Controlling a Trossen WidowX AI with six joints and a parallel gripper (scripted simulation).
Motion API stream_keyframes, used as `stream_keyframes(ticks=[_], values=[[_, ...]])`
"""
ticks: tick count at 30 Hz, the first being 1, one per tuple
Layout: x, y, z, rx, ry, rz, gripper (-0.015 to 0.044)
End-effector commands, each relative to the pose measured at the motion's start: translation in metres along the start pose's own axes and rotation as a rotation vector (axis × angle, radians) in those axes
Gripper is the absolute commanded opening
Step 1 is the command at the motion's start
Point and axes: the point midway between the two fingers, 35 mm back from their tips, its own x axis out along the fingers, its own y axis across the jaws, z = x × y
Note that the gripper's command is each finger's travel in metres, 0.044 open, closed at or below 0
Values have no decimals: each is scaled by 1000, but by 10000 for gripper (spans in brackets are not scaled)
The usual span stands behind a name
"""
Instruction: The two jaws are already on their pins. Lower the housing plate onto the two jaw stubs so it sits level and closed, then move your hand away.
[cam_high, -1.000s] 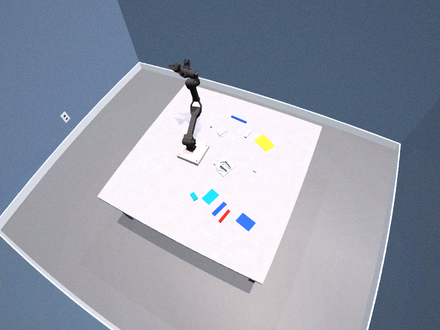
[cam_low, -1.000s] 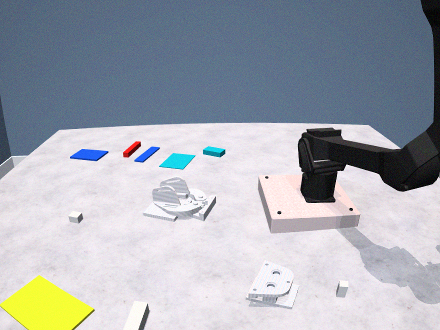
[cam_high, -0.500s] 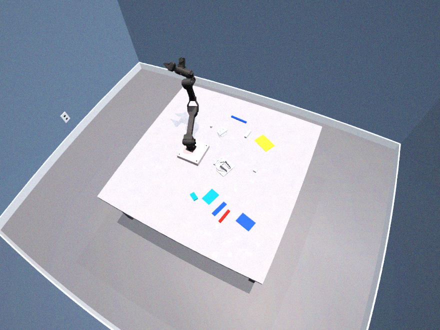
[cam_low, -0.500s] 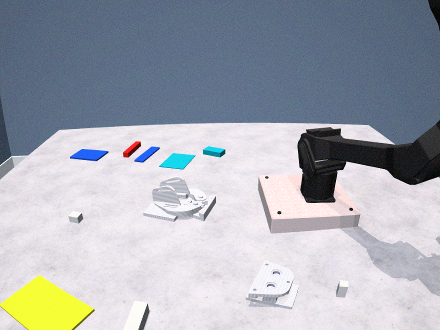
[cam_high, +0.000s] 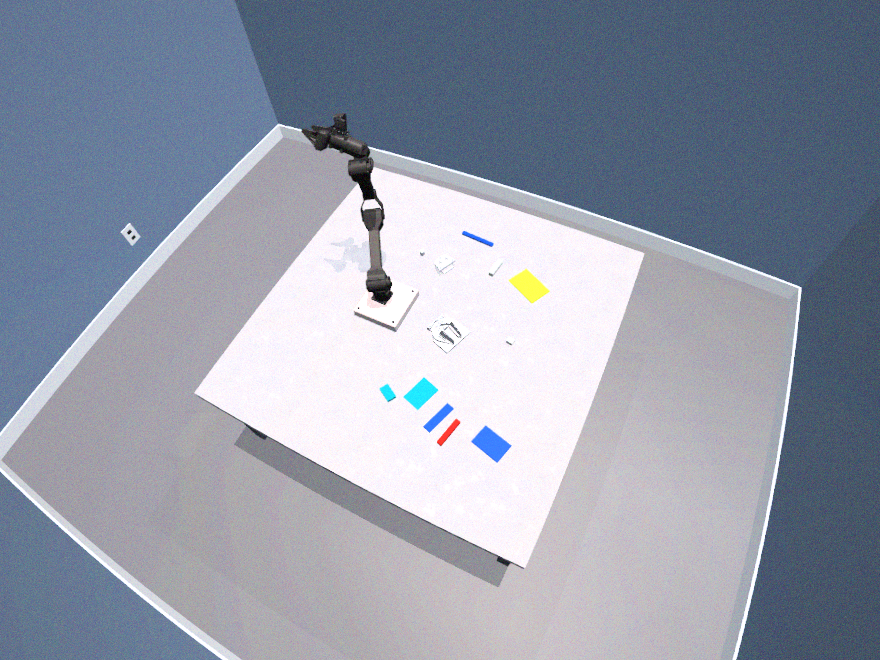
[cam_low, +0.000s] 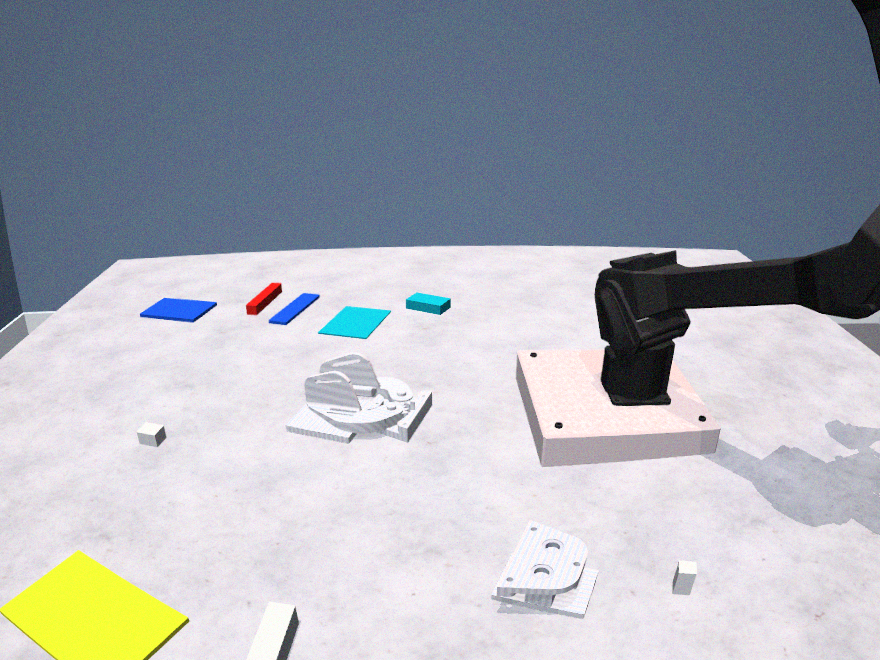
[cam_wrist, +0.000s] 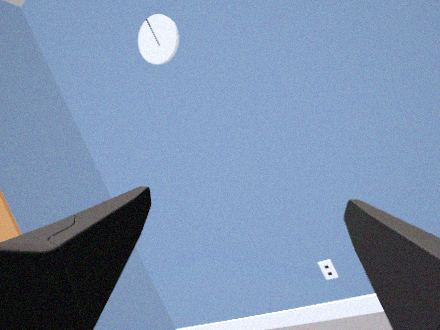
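The white housing plate (cam_high: 444, 264) (cam_low: 526, 559), with two large holes, lies on a small white stand, apart from the jaw assembly. Two white jaws (cam_low: 331, 395) with upright curved fins sit on the white base (cam_high: 447, 347) (cam_low: 318, 424), and their round stub ends show uncovered at the right in the exterior view. My gripper (cam_high: 311, 137) (cam_wrist: 246, 201) is open and empty. It is raised beyond the table's far left corner, far from the plate and the jaws. The exterior view does not show it.
The arm's pinkish mount block (cam_high: 397, 309) (cam_low: 629, 444) stands beside the jaw assembly. A yellow sheet (cam_high: 529, 285) (cam_low: 92, 607), a white bar (cam_high: 496, 267) (cam_low: 273, 632) and small white blocks (cam_low: 151, 434) (cam_low: 684, 577) lie around. Blue, red and cyan pieces lie beyond the jaws in the exterior view.
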Motion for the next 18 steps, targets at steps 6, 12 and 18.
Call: stream_keyframes(ticks=[6, 12, 18], values=[[7, 72, 2, -109, -77, 165, 440], [4, 115, 4, -155, -141, 276, 440], [-6, 166, 1, -205, -187, 412, 440]])
